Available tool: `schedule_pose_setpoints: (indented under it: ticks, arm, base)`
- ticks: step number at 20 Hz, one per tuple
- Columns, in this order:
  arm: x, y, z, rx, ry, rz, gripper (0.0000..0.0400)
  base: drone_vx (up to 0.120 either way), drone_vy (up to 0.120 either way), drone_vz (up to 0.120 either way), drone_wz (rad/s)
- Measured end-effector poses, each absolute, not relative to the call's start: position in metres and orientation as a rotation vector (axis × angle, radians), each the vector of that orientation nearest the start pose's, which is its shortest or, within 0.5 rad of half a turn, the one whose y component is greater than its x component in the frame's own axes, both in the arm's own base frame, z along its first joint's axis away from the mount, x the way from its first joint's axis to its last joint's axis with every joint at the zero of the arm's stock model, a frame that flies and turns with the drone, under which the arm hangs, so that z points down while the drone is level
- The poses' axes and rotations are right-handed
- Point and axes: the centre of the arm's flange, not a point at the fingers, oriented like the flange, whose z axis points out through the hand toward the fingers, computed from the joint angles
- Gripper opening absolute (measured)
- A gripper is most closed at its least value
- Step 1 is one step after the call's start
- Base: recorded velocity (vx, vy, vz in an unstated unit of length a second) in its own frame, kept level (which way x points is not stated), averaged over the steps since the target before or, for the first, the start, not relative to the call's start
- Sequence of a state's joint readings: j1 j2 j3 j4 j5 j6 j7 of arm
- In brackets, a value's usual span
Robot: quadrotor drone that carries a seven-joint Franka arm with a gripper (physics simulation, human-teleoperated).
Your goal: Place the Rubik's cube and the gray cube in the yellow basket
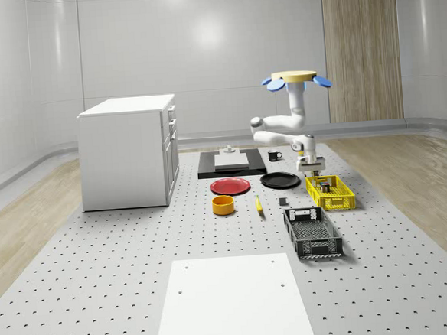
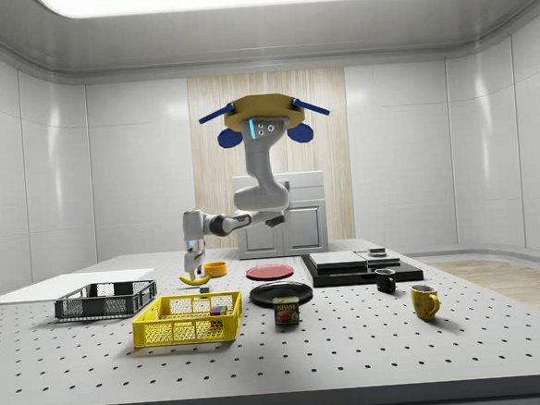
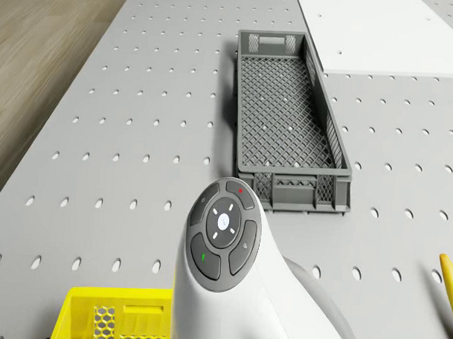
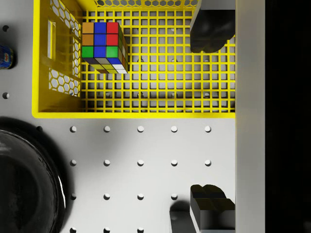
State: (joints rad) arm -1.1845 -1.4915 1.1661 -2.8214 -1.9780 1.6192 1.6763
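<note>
While the drone (image 2: 262, 110) hovers over the perforated table (image 1: 101, 283), fingers (image 4: 211, 29) spread empty.

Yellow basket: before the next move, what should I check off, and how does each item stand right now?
1. Rubik's cube inside the yellow basket: ok, it sits in a corner.
2. Gray cube's location known: cannot tell.
3. Fingers apart and holding nothing: ok.
4. Gripper clear of the Rubik's cube: ok, it is above the basket's long side wall, one finger over the mesh floor and the other over the table.
5. Drone airborne: ok, it hovers above the table.
</note>
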Motion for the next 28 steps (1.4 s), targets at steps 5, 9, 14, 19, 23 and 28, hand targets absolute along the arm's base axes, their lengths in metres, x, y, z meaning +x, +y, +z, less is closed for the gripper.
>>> schedule_pose_setpoints:
  ticks: [5, 9, 14, 19, 23, 28]
  arm:
    - [0.3068, 0.0001, 0.5487, 0.001, -0.002, 0.786, 0.04]
    - [0.3068, 0.0001, 0.5487, 0.001, -0.002, 0.786, 0.04]
    - [0.3068, 0.0001, 0.5487, 0.001, -0.002, 0.786, 0.04]
    - [0.3068, 0.0001, 0.5487, 0.001, -0.002, 0.786, 0.04]
    - [0.3068, 0.0001, 0.5487, 0.001, -0.002, 0.786, 0.04]
    - [0.3068, 0.0001, 0.5487, 0.001, -0.002, 0.786, 0.04]
  base:
    - [0.048, -0.12, 0.0, 0.0]
    - [0.1, -0.12, 0.0, 0.0]
    - [0.0, -0.12, 0.0, 0.0]
    - [0.0, -0.12, -0.072, 0.0]
    - [0.0, -0.12, -0.12, 0.0]
    - [0.0, -0.12, -0.096, 0.0]
